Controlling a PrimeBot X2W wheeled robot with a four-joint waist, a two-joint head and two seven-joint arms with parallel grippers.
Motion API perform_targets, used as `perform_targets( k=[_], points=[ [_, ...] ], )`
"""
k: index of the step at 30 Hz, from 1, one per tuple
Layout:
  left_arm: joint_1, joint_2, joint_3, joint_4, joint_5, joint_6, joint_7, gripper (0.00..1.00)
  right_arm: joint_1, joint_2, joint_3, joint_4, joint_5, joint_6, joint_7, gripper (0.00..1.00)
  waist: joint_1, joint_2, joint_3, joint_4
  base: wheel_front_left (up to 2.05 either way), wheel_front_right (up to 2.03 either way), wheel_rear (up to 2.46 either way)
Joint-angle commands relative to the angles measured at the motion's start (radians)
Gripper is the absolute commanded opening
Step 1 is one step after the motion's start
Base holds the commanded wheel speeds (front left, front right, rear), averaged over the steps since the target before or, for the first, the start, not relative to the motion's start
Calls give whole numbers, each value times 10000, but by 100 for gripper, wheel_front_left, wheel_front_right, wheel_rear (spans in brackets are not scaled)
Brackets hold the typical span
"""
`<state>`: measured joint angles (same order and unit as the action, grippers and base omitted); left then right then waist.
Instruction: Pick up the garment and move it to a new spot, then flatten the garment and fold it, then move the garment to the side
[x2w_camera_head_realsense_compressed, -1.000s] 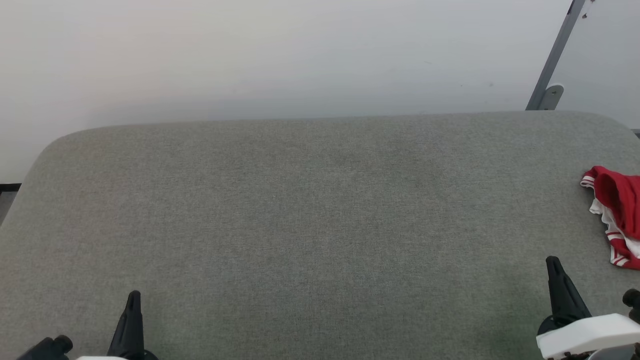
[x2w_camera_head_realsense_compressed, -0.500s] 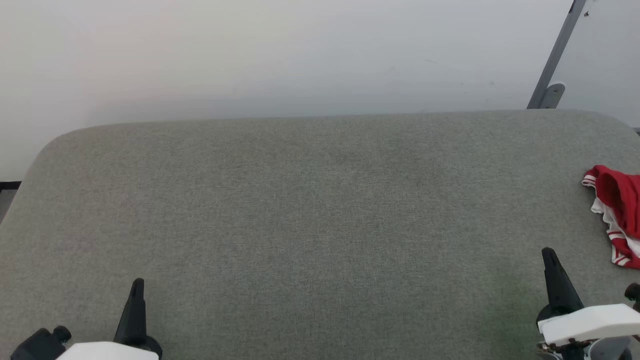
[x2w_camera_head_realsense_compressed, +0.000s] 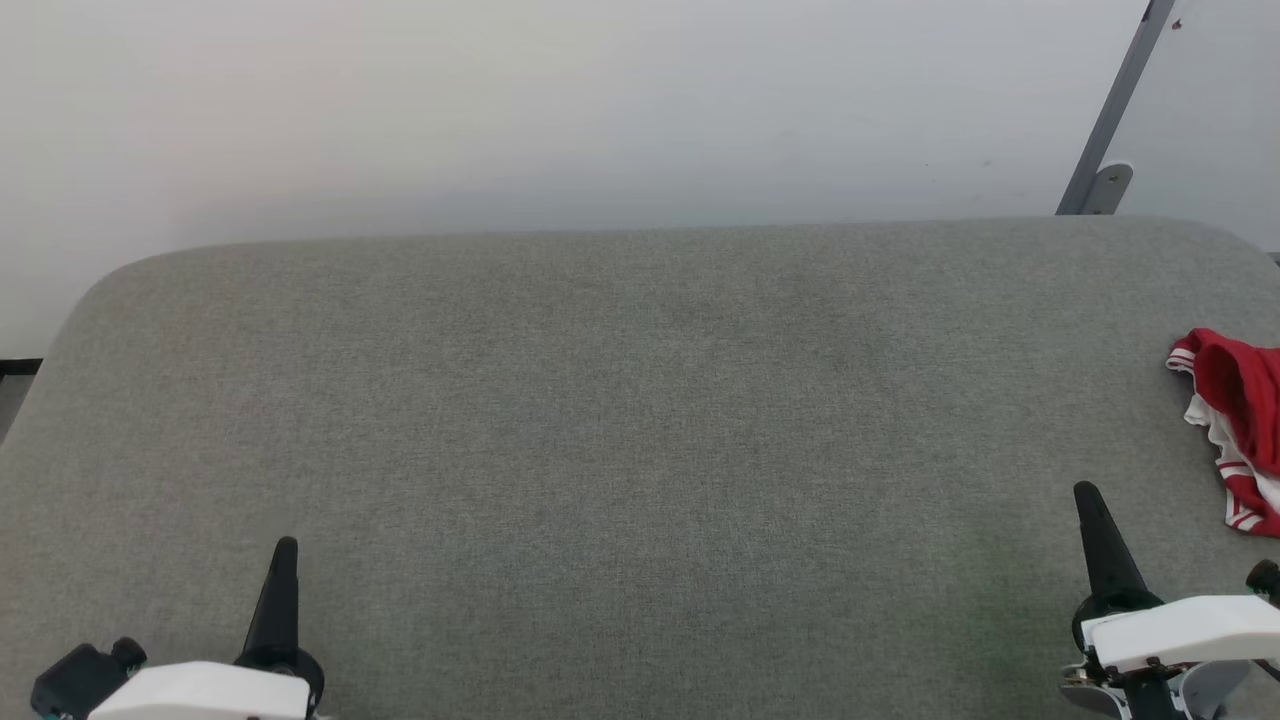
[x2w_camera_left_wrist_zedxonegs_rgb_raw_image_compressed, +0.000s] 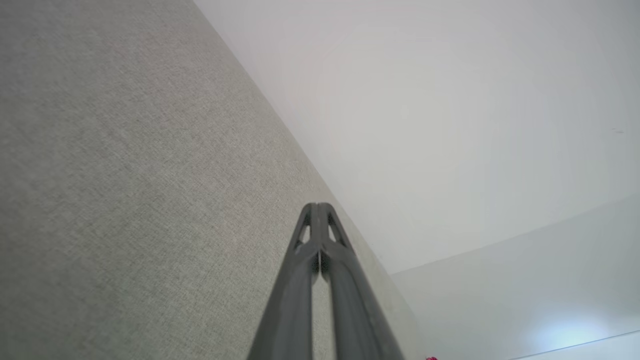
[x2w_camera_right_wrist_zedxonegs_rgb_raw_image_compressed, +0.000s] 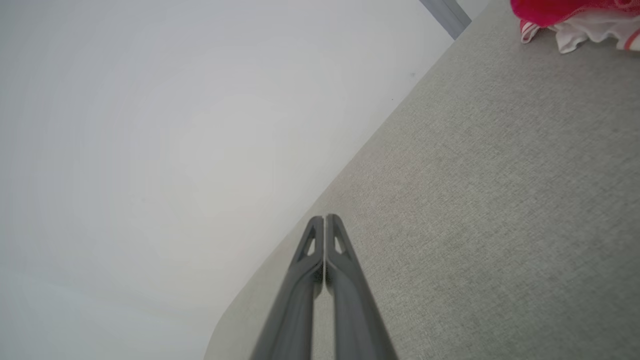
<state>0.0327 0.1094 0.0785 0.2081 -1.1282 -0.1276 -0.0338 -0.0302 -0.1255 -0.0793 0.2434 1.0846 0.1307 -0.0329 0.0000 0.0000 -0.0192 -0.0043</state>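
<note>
This looks like a robot test room or lab rather than a home. The work surface is a broad table (x2w_camera_head_realsense_compressed: 640, 400) covered edge to edge in grey woven fabric, with rounded corners (more a padded bench than household furniture). Behind it stands a plain white wall (x2w_camera_head_realsense_compressed: 500, 110). At the far right a grey metal strut (x2w_camera_head_realsense_compressed: 1118, 100) slants up from a small rounded bracket (x2w_camera_head_realsense_compressed: 1108, 185). The left gripper (x2w_camera_head_realsense_compressed: 283, 548) and right gripper (x2w_camera_head_realsense_compressed: 1083, 492), dark fingers on white housings, reach over the table's near edge.
</note>
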Motion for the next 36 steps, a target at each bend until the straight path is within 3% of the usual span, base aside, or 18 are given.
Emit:
perform_targets(
  k=[1,36],
  points=[
    [-299,27,60,-74,-324,-27,81,0,-208,28,-70,-63,333,2,110,0,0,0,6,1,0,0,0],
    [-1020,-322,226,195,-3035,-42,914,0,-598,473,-245,-17,3289,1,947,0,0,0,121,23,0,0,0]
  ],
)
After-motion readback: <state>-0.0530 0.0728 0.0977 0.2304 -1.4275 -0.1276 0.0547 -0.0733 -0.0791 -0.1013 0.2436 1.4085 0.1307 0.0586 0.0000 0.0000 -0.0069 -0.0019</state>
